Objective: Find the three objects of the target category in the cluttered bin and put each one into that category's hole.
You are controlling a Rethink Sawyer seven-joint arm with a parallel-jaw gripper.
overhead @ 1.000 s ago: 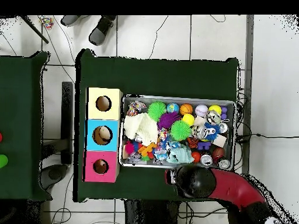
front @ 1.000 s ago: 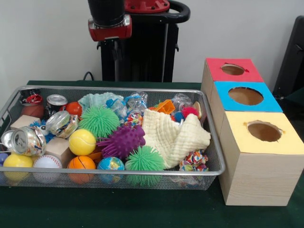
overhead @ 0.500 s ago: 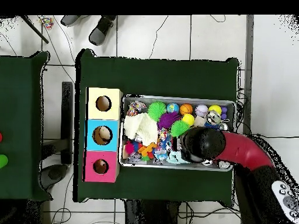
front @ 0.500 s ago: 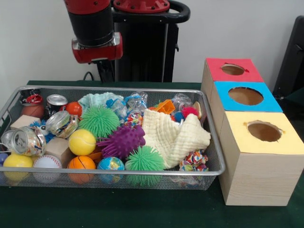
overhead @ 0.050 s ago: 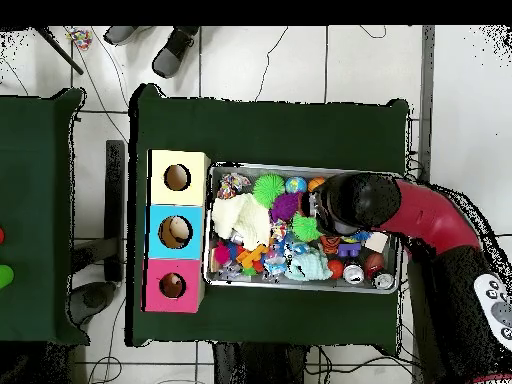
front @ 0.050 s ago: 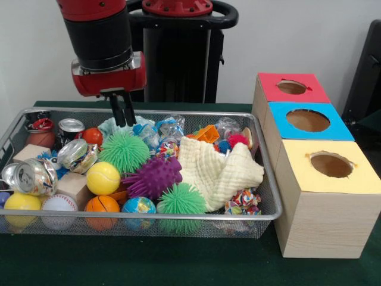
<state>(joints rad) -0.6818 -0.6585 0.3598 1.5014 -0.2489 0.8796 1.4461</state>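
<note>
green spikes are what i'm lined up over: the gripper point(front @ 0.050 s ago: 123, 122) hangs above the middle of the wire bin point(front @ 0.050 s ago: 178, 218), its two thin fingers point(front @ 0.050 s ago: 128, 114) close together, nearly parallel, with only a slim gap between them and nothing held. the tips sit over the green spiky ball point(front @ 0.050 s ago: 124, 152) and the yellow ball. i can't tell from the task line which category is wanted, so i treat the spiky balls as my likely targets: that green one, the purple spiky ball point(front @ 0.050 s ago: 153, 177) just in front of it, and a second green spiky ball point(front @ 0.050 s ago: 181, 200) against the near wall. all three lie in the bin, none in a hole yet.

overhead, the arm point(overhead @ 0.050 s ago: 400, 210) covers part of the bin's right half, so i lean on the front view for alignment.

to do this pick well, i'd spread the fingers wider before descending, since they look too narrow to straddle a ball. i'd come straight down on the ball's centre, so soft spikes don't squirm sideways, and keep clear of the yellow ball point(front @ 0.050 s ago: 103, 177) and the crushed can point(front @ 0.050 s ago: 78, 155) beside it. the cream cloth point(front @ 0.050 s ago: 219, 170) is draped near the purple one and could snag. the yellow box point(front @ 0.050 s ago: 309, 205), blue box point(front @ 0.050 s ago: 278, 134) and red box point(front @ 0.050 s ago: 265, 98) stand beside the bin, holes open
</note>
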